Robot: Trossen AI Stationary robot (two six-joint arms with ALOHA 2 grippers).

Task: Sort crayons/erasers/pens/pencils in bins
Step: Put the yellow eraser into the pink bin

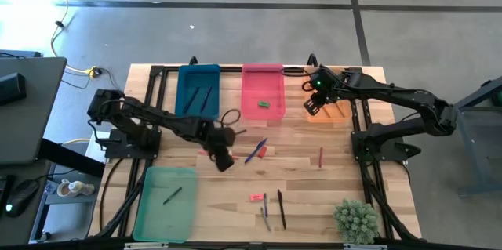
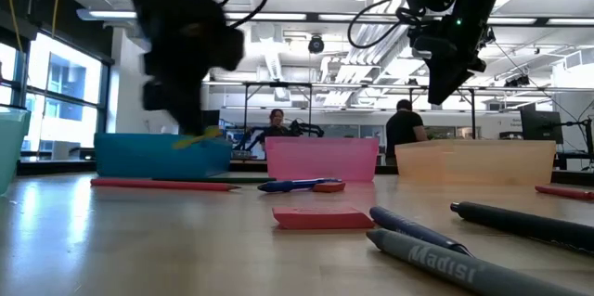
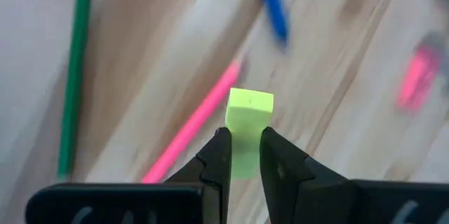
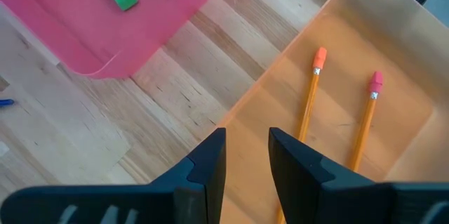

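A yellow eraser (image 3: 248, 115) is held pinched in the left tool (image 3: 243, 155) at the centre of the high view, above the desk (image 1: 314, 195). The right tool (image 4: 247, 155), narrowly parted and empty, is seen over the orange bin (image 4: 407, 76), upper right, where two pencils (image 4: 309, 101) lie.

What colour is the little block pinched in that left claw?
Yellow-green: the eraser in the left gripper, best seen in the left wrist view.

Blue bin (image 2: 160, 155), pink bin (image 2: 322, 159) and orange bin (image 2: 473, 160) line the tabletop (image 2: 139, 240) — pink eraser (image 2: 320, 217) and grey pens (image 2: 464, 257) nearer — two people stand behind.
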